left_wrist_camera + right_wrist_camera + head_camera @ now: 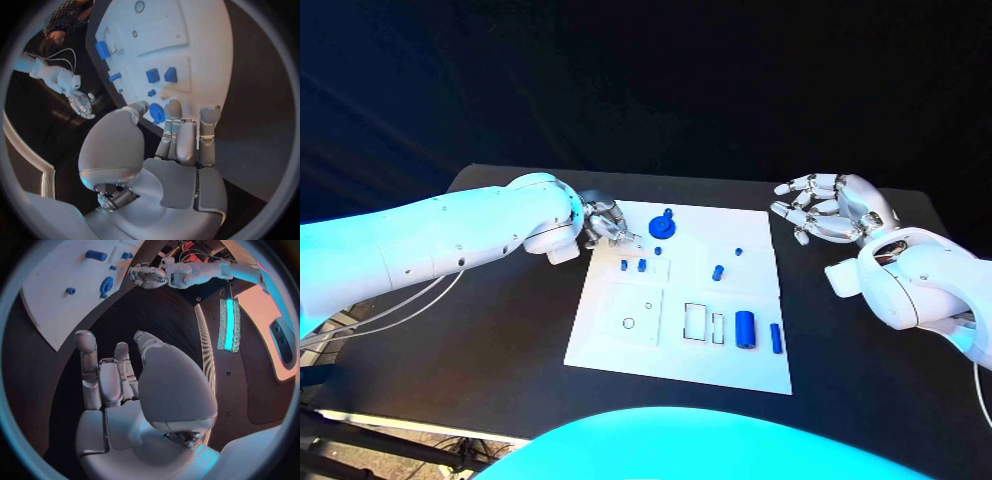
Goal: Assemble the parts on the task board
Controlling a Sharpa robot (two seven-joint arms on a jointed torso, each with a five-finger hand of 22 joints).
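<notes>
The white task board (pixel 678 352) lies in the middle of the table. A round blue part (pixel 664 227) sits near its far edge, with small blue pegs (pixel 633 265) just in front of it. A blue cylinder (pixel 747 329) and a thin blue bar (pixel 776 337) lie near the board's front right. My left hand (pixel 604 223) hovers at the board's far left corner, fingers apart and holding nothing. In the left wrist view its fingertips (pixel 174 108) are close beside the round blue part (pixel 156 113). My right hand (pixel 825 208) is open, off the board's far right corner.
The board has rectangular recesses (pixel 695 320) and a round hole (pixel 629 322) in its front half. Two more small pegs (pixel 717 271) stand right of centre. Bare black table (pixel 488 310) lies on both sides of the board.
</notes>
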